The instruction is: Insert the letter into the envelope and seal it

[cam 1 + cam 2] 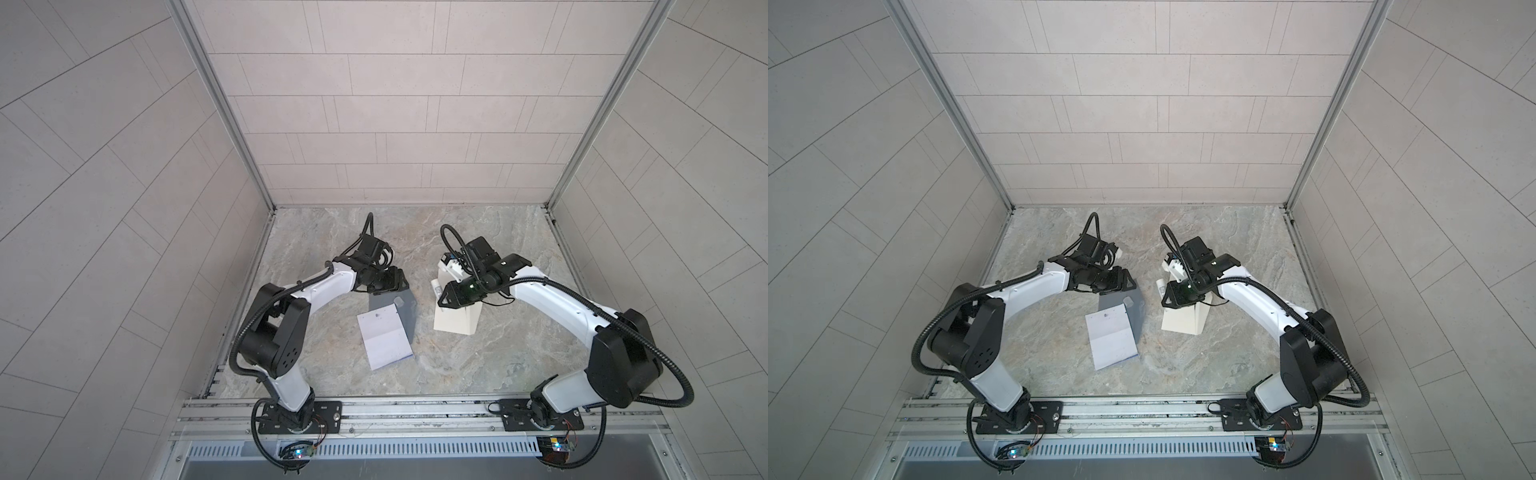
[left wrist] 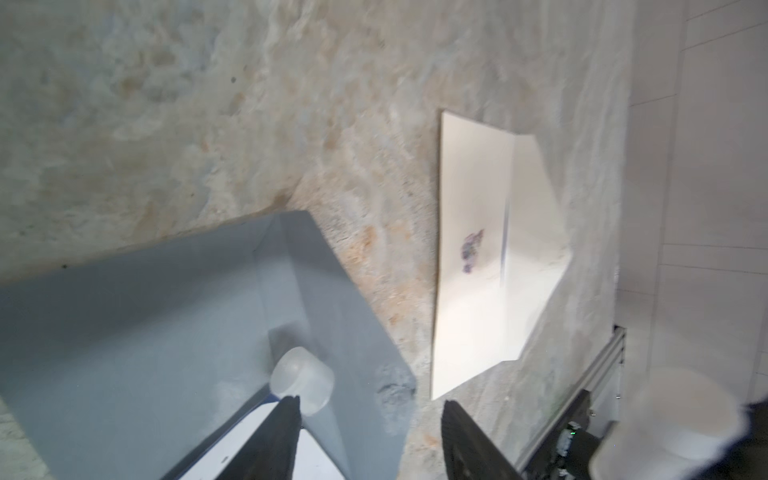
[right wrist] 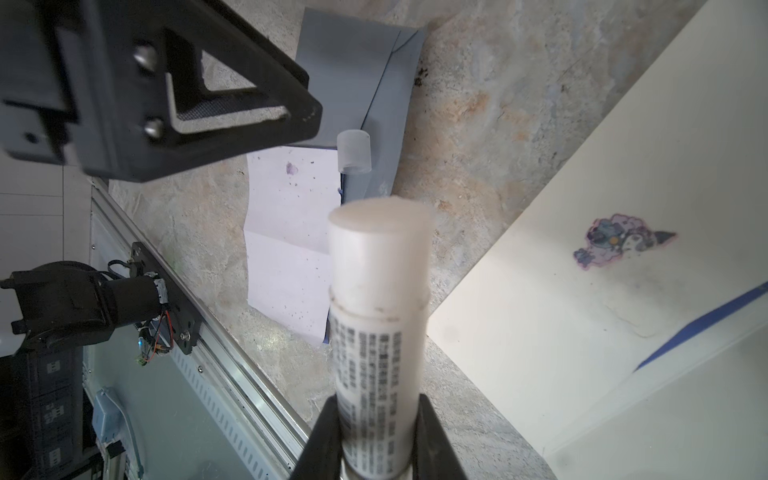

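The white folded letter (image 1: pixel 384 340) lies on the table, its far edge at a grey envelope (image 1: pixel 405 316) whose flap is open; whether it is tucked in I cannot tell. A translucent cap (image 2: pixel 301 380) lies on the grey envelope. My left gripper (image 2: pixel 370 405) hovers just above it, open, one finger beside the cap. To the right a cream envelope (image 1: pixel 455 322) with a purple sticker (image 3: pixel 619 243) lies flap open. Above it my right gripper (image 3: pixel 378 401) is shut on an uncapped glue stick (image 3: pixel 378 291), seen in a top view as a white tube (image 1: pixel 435 286).
Tiled walls close in the marble tabletop (image 1: pixel 478 361) on three sides. An aluminium rail (image 1: pixel 374 409) carrying both arm bases runs along the front edge. The two wrists face each other closely over the middle.
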Robot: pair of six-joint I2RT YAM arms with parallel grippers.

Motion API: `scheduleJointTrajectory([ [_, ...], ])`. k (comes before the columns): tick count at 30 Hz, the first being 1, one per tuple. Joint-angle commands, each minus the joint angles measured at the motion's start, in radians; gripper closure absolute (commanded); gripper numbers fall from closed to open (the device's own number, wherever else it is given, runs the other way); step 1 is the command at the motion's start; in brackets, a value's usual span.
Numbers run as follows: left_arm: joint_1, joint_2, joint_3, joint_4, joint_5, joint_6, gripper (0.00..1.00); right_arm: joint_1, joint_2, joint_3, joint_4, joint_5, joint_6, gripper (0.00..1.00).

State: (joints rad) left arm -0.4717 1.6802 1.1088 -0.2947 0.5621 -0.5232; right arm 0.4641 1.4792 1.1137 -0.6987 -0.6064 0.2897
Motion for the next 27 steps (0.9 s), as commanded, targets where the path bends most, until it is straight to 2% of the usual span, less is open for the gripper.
scheduleJointTrajectory([
  [1,0.002,-0.049,0.032,0.113,0.167,-0.086,0.28,0.001,-0.030,0.031,0.030,-0.020,0.018,1.00],
  [3,0.001,-0.044,0.025,0.220,0.278,-0.163,0.21,0.004,-0.025,0.051,0.040,-0.022,0.027,1.00],
  [5,-0.002,-0.045,0.014,0.287,0.325,-0.196,0.18,0.004,-0.021,0.068,0.058,-0.033,0.038,1.00],
  [12,-0.013,-0.042,-0.006,0.389,0.367,-0.285,0.19,0.024,0.025,0.165,0.110,-0.051,0.066,1.00],
  [17,-0.015,-0.035,-0.036,0.516,0.365,-0.372,0.46,0.046,0.076,0.236,0.114,-0.059,0.069,1.00],
  [23,-0.014,-0.042,-0.040,0.518,0.354,-0.376,0.84,0.051,0.108,0.280,0.144,-0.030,0.095,1.00],
  [25,-0.012,-0.051,-0.039,0.510,0.320,-0.389,0.87,0.049,0.110,0.297,0.139,-0.005,0.098,1.00],
  [27,-0.006,-0.060,-0.025,0.487,0.278,-0.413,0.90,0.047,0.106,0.309,0.124,0.019,0.097,0.81],
])
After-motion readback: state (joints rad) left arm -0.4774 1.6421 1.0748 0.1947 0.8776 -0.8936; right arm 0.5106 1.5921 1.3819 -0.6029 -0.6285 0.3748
